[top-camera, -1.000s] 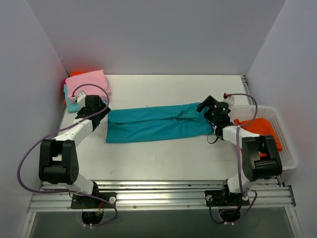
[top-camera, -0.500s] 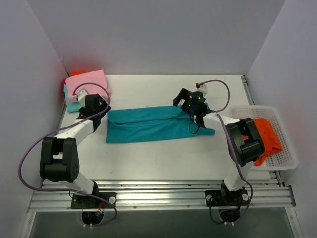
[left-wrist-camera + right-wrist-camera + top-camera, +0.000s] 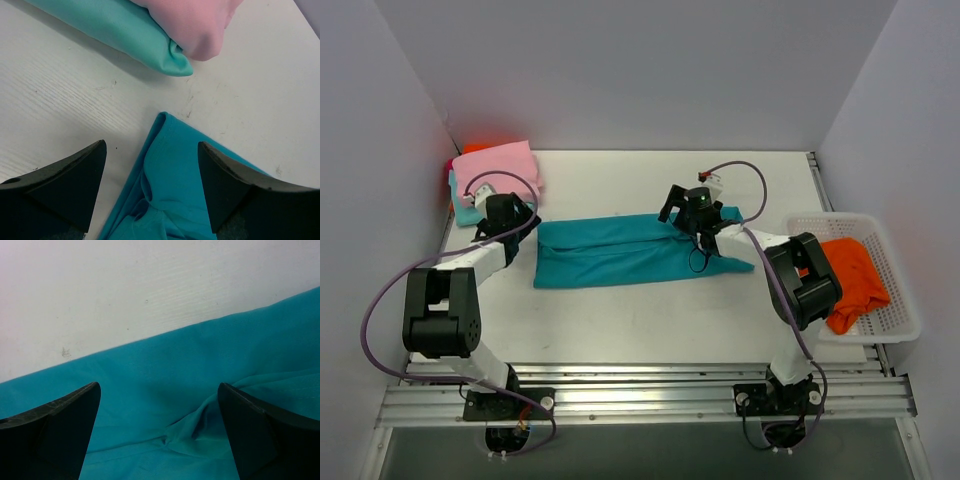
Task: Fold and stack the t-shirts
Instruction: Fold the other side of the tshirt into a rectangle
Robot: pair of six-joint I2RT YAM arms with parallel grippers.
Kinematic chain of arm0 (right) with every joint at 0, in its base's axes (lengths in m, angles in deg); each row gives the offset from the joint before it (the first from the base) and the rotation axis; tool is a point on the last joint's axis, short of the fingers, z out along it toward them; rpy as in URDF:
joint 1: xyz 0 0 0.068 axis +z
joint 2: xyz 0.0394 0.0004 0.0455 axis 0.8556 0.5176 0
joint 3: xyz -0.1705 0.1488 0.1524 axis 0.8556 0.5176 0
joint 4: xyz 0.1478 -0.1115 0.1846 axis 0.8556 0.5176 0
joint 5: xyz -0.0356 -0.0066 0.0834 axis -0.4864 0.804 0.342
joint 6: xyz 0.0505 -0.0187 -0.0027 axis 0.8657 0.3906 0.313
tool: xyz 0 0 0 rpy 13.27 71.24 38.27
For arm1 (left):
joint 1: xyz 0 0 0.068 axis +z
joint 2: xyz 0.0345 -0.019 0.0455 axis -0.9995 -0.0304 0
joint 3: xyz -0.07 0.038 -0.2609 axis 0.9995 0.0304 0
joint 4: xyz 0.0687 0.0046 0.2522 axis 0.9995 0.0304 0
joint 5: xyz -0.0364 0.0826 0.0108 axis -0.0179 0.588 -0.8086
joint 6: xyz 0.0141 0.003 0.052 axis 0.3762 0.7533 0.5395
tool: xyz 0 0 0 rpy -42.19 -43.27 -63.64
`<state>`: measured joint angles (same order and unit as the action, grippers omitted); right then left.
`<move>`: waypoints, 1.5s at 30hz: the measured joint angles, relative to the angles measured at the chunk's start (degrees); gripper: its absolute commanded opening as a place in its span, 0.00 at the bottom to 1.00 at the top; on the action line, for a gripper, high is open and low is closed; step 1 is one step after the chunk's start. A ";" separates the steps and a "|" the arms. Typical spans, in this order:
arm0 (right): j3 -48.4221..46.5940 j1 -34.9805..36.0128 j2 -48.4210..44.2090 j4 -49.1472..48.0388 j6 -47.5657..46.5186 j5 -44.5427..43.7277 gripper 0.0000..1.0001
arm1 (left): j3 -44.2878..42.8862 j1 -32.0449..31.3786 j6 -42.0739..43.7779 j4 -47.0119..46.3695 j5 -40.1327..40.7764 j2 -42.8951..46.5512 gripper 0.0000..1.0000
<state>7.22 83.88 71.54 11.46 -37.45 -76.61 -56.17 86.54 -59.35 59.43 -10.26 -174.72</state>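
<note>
The deep teal t-shirt (image 3: 620, 255) lies folded into a long strip across the middle of the table. My left gripper (image 3: 525, 222) is open at its left far corner; in the left wrist view the corner (image 3: 172, 180) lies between the fingers (image 3: 152, 172). My right gripper (image 3: 685, 208) is open and empty over the strip's far edge near its middle, with wrinkled teal cloth (image 3: 150, 375) between its fingers (image 3: 160, 407). A pink shirt (image 3: 498, 168) lies folded on a pale aqua one (image 3: 125, 35) at the far left, with an orange bit (image 3: 473, 148) behind. A bright orange shirt (image 3: 850, 275) lies in the basket.
The white mesh basket (image 3: 903, 322) stands at the table's right edge. The folded stack sits in the far left corner by the left wall. White walls close in the table on three sides; a metal rail runs along the near edge.
My right arm has swung left from the teal shirt's right end to its far edge near the middle. The left gripper has hardly moved.
</note>
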 measured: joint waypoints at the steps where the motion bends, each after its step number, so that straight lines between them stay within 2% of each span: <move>1: -0.22 0.17 0.00 0.22 -0.09 -0.44 1.00 | 0.17 0.31 0.00 -0.31 -0.28 -0.26 0.82; 14: 0.04 1.22 -0.46 4.22 -1.44 -4.74 0.93 | 1.84 2.64 -0.28 -3.02 -3.54 -1.25 0.81; 22: 1.27 1.31 -2.47 5.77 -1.81 -6.69 0.78 | 2.10 3.30 -0.44 -3.34 -4.35 -1.25 0.81; 30: 1.62 1.31 -1.55 5.75 -2.03 -6.73 0.45 | 2.32 3.32 -0.90 -3.72 -4.83 -1.27 0.81; 32: 1.46 1.31 -0.68 5.79 -2.10 -6.69 0.28 | 2.43 3.37 -1.01 -3.85 -5.03 -1.27 0.81; 33: 1.40 1.31 -0.20 5.81 -2.19 -6.67 0.23 | 2.43 3.39 -1.07 -3.91 -5.11 -1.27 0.81; 34: 1.31 1.31 0.20 5.86 -2.10 -6.60 0.11 | 2.43 3.43 -1.11 -4.00 -5.20 -1.27 0.81; 36: 1.27 1.31 0.81 5.84 -2.10 -6.56 0.00 | 2.43 3.45 -1.16 -4.22 -5.22 -1.27 0.81; 45: 1.27 2.21 0.44 7.37 -2.29 -7.32 0.00 | 2.43 3.69 -1.27 -4.66 -5.79 -1.49 0.81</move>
<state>8.49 86.09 71.98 18.83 -39.75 -83.93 -53.74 90.24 -60.61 54.77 -16.05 -176.21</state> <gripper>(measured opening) 0.010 0.814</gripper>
